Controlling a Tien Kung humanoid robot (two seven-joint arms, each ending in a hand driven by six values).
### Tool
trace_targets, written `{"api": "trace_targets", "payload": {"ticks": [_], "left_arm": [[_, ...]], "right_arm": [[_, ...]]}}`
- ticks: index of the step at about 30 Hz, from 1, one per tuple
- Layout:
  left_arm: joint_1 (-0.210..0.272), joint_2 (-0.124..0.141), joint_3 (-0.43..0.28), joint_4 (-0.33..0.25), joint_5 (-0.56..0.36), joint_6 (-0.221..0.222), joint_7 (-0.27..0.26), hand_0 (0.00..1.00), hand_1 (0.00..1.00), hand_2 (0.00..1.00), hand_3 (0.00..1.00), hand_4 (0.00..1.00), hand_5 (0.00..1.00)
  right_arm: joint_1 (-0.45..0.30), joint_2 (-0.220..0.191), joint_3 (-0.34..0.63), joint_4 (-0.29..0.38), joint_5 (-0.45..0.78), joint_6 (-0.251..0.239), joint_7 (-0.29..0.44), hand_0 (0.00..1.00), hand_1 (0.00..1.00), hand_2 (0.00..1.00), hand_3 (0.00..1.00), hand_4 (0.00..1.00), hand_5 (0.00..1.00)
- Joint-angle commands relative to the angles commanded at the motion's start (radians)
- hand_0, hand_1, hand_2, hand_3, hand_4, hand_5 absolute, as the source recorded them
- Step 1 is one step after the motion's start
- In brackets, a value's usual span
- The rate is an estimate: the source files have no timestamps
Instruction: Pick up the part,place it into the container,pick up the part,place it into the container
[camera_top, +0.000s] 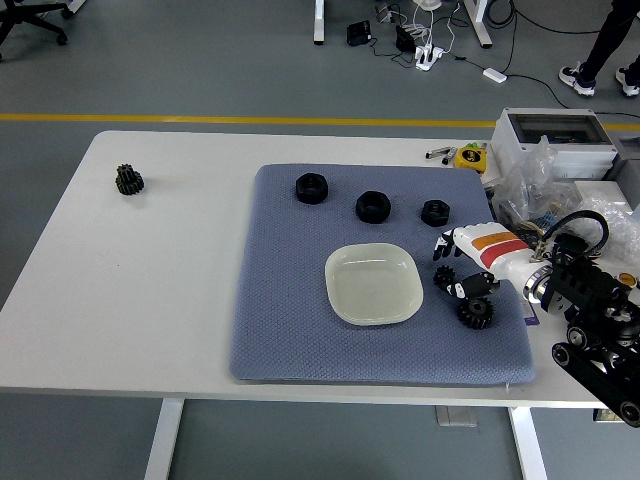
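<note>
My hand: right hand (462, 262) low over the blue mat (290, 300) near the desk's right edge, fingers still open at the small black gear (443, 278).
Container: pale square dish (372, 283), just left of my fingers.
Neighbours: larger gear (474, 313) just nearer the desk's front edge; three black nuts (372, 206) toward the far edge.
Room: bare mat left of dish; lone gear (128, 179) near far left corner.

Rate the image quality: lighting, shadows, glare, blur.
Head view: lighting is even and diffuse, with only soft shadows under the black parts on the blue mat; no strong glare, just a mild sheen on the pale container; focus is sharp across the table; the right hand shows no evident motion blur.
</note>
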Motion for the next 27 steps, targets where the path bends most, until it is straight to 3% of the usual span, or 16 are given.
{"api": "trace_targets", "payload": {"ticks": [14,20,21,26,27], "left_arm": [[-0.001,-0.001,-0.002,-0.001,0.005,0.0,0.001,0.651,0.645,0.618,0.554,0.593,0.492],[0.001,-0.001,-0.006,-0.001,0.012,-0.001,0.003,0.651,0.644,0.618,0.554,0.594,0.492],[0.001,-0.002,-0.006,-0.001,0.013,-0.002,0.003,0.651,0.645,0.619,0.554,0.594,0.492],[0.002,-0.001,-0.008,-0.001,0.017,-0.003,0.004,0.651,0.645,0.619,0.554,0.594,0.492],[0.002,-0.001,-0.008,-0.001,0.017,-0.003,0.004,0.651,0.646,0.618,0.554,0.593,0.492]], "right_arm": [[0.019,0.015,-0.025,-0.037,0.011,0.02,0.001,0.431,0.546,0.595,0.573,0.834,0.203],[0.019,0.016,-0.03,-0.04,0.022,0.031,0.003,0.395,0.522,0.583,0.563,0.825,0.208],[0.018,0.016,-0.03,-0.041,0.024,0.032,0.005,0.336,0.474,0.546,0.545,0.8,0.215],[0.018,0.014,-0.034,-0.044,0.03,0.033,0.009,0.336,0.474,0.546,0.545,0.8,0.215],[0.018,0.014,-0.035,-0.044,0.03,0.033,0.009,0.285,0.435,0.515,0.525,0.773,0.235]]}}
